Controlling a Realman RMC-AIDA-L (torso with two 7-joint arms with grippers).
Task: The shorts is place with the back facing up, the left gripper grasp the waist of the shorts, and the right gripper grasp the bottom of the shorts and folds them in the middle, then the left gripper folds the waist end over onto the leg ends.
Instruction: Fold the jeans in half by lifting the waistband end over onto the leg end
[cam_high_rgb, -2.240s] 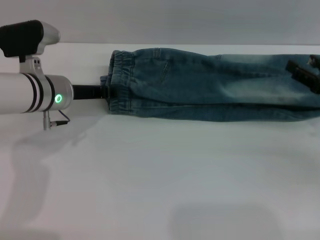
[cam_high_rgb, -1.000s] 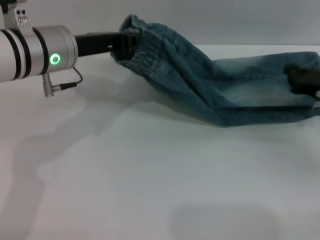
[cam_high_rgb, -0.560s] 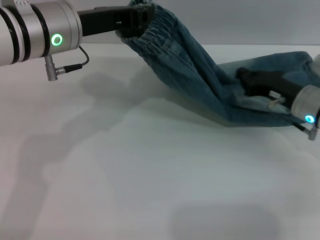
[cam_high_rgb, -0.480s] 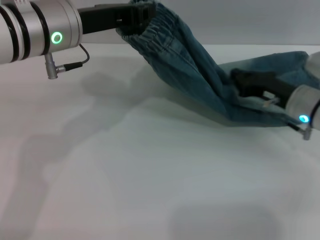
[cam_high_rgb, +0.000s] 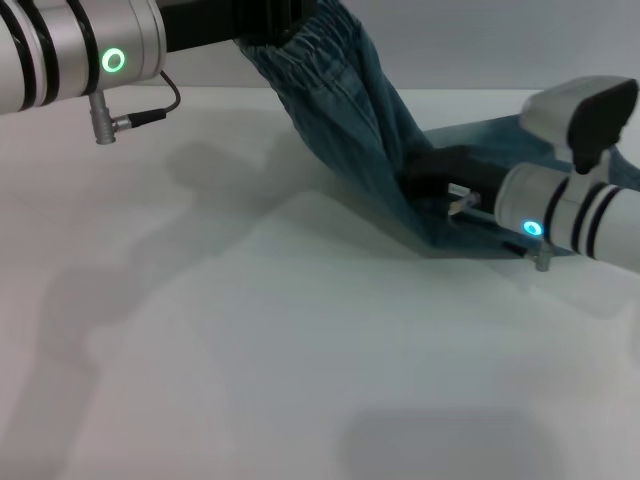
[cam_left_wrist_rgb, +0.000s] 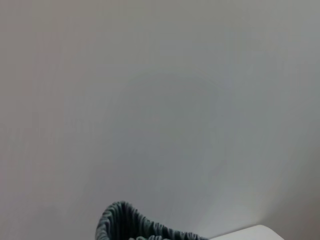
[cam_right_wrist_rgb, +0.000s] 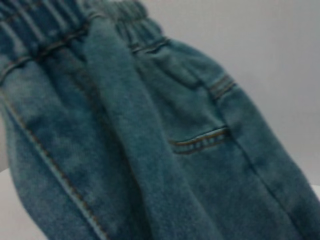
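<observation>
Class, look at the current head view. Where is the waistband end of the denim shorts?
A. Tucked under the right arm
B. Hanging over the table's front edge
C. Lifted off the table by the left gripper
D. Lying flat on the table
C: the left gripper holds the elastic waistband high at the top of the head view, and the shorts slope from it down to the table by the right gripper.

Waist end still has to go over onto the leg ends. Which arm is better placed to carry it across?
Left. The left pincer already holds the shorts by the elastic waist, raised above the table. The right pincer sits low on the denim near the fold, probably best kept there as an anchor.
</observation>
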